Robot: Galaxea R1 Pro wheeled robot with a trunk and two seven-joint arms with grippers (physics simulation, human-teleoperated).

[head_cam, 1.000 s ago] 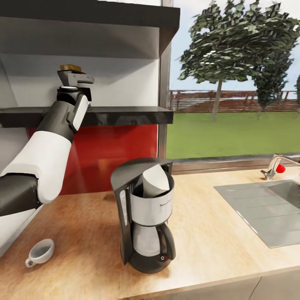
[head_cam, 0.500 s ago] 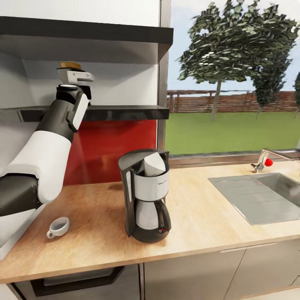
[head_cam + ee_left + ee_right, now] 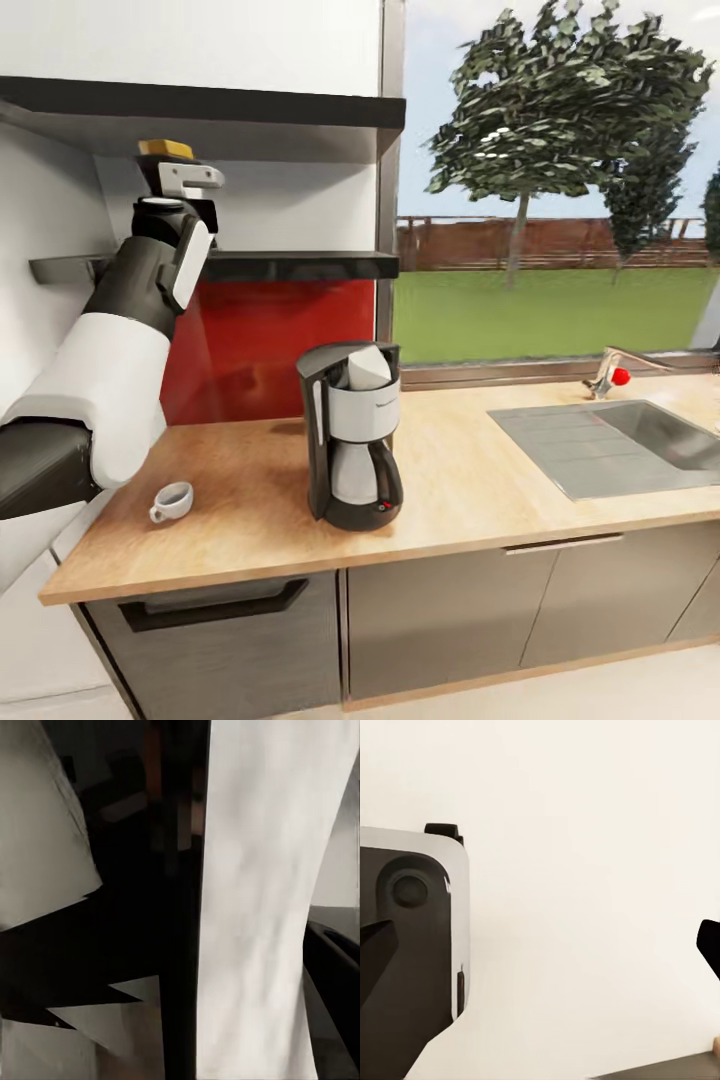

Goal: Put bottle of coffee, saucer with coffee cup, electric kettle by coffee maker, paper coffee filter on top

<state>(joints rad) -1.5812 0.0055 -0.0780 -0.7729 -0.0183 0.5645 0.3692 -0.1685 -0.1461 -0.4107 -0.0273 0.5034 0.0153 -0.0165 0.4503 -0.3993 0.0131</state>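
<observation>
The left arm is reaching up to the kitchen shelf (image 3: 290, 265), the thin dark slab on the far wall above and to the left of the coffee maker (image 3: 352, 434). The left tool (image 3: 172, 180) is sitting at shelf height with a tan-gold cap showing just above it; this is judged to be the bottle of coffee (image 3: 166, 149), its dark body hidden behind the tool. Whether the tool is closed on the bottle or merely standing in front of it cannot be told from the head view, and the left wrist view is too dark and close to settle it. The right wrist view is looking across a pale wall with its two dark fingertips (image 3: 709, 945) set wide apart and nothing between them, so the right tool is spread and empty. The coffee maker is standing upright on the worktop (image 3: 480, 490) with the paper coffee filter (image 3: 368, 369) resting in its open top. The coffee cup (image 3: 172, 501) is sitting on the bare worktop to the left of the machine, near the front edge, well apart from it. The bottle is standing upright, above and left of the coffee maker, so the coming carry appears to run downward and rightward, and the left arm is plainly the nearer one.
</observation>
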